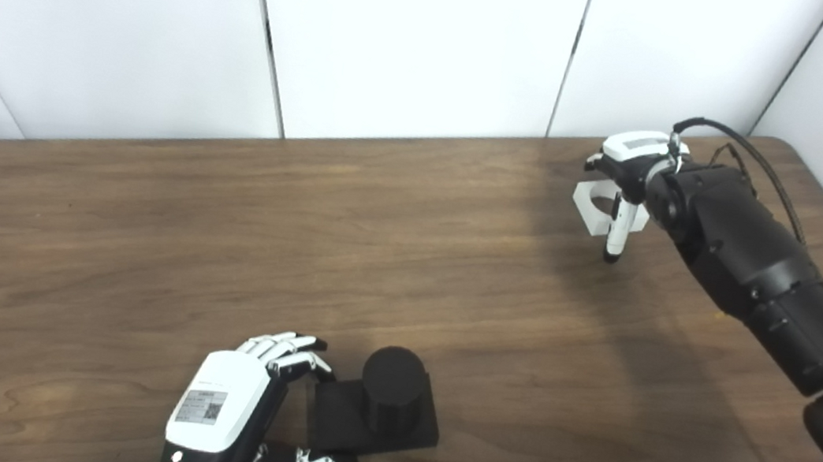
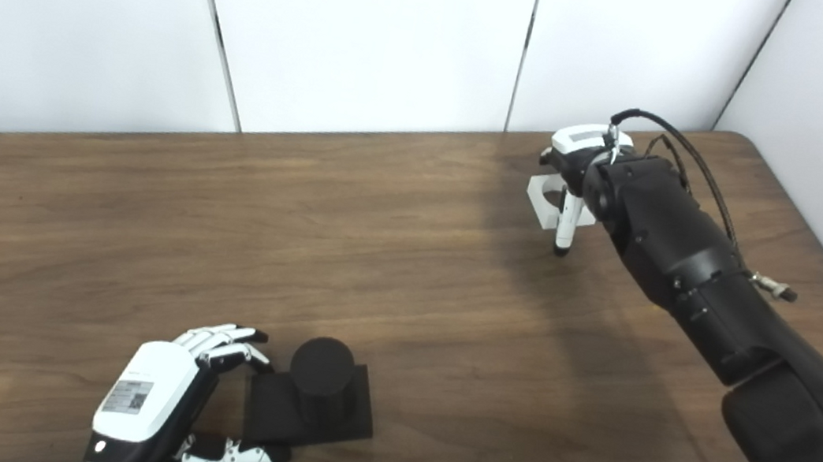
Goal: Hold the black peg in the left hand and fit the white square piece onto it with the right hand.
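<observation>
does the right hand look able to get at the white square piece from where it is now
Probably yes: the right hand is already over the white square piece at the table's far right, fingers reaching down at it, nothing between.

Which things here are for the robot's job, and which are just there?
For the job:
- black peg on its square base, near edge of table
- white square piece, far right
- left hand, beside the peg's base
- right hand, at the white piece

Just there:
- wooden table
- white wall panels
Nothing else lies about.
</observation>
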`<state>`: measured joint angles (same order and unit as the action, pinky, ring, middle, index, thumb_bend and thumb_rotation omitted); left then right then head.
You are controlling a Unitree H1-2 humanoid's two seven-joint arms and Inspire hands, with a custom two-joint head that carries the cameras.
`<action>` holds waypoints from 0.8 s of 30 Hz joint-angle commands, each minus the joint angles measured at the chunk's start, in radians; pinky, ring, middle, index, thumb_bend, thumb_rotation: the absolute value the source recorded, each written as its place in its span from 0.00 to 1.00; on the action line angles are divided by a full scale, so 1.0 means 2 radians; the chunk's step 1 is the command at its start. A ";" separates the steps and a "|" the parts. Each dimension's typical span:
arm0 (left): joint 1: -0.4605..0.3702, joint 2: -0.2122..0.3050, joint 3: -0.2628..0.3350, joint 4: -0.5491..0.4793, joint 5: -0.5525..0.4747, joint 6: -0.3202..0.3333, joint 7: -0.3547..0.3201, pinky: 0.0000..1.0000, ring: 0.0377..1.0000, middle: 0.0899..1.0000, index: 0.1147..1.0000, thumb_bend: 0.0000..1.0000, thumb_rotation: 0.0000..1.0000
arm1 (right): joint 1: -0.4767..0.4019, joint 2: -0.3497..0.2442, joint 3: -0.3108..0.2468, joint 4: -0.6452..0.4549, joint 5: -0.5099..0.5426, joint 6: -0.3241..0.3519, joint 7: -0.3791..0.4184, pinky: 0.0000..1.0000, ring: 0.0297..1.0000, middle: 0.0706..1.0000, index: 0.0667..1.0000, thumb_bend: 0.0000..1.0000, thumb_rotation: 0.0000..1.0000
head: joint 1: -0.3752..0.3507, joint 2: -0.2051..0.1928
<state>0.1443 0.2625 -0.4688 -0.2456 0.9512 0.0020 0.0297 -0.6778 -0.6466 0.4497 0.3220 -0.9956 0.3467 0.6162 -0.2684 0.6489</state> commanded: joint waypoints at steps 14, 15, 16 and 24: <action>0.022 0.014 -0.010 0.007 0.027 0.023 -0.050 0.81 0.82 0.78 0.42 0.52 0.05 | -0.010 -0.028 -0.017 -0.021 -0.006 -0.009 -0.026 1.00 0.99 0.92 0.77 0.81 0.12 | 0.000 0.009; 0.022 0.014 -0.010 0.007 0.025 0.023 -0.049 0.81 0.82 0.78 0.42 0.52 0.05 | -0.010 -0.029 -0.017 -0.021 -0.005 -0.009 -0.026 1.00 0.99 0.91 0.76 0.80 0.12 | 0.000 0.010; 0.022 0.015 -0.010 0.008 0.024 0.022 -0.048 0.81 0.82 0.78 0.42 0.52 0.05 | -0.009 -0.030 -0.018 -0.021 -0.004 -0.010 -0.027 1.00 0.98 0.91 0.76 0.80 0.12 | 0.000 0.010; 0.022 0.016 -0.009 0.005 0.023 0.024 -0.052 0.81 0.82 0.78 0.42 0.52 0.05 | 0.001 -0.036 -0.021 -0.015 0.001 -0.031 -0.050 0.93 0.94 0.88 0.71 0.81 0.14 | -0.002 0.011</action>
<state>0.1503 0.2641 -0.4692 -0.2689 0.9542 0.0278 0.0050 -0.6432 -0.6868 0.4266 0.3091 -0.9903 0.3044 0.5544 -0.2715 0.6703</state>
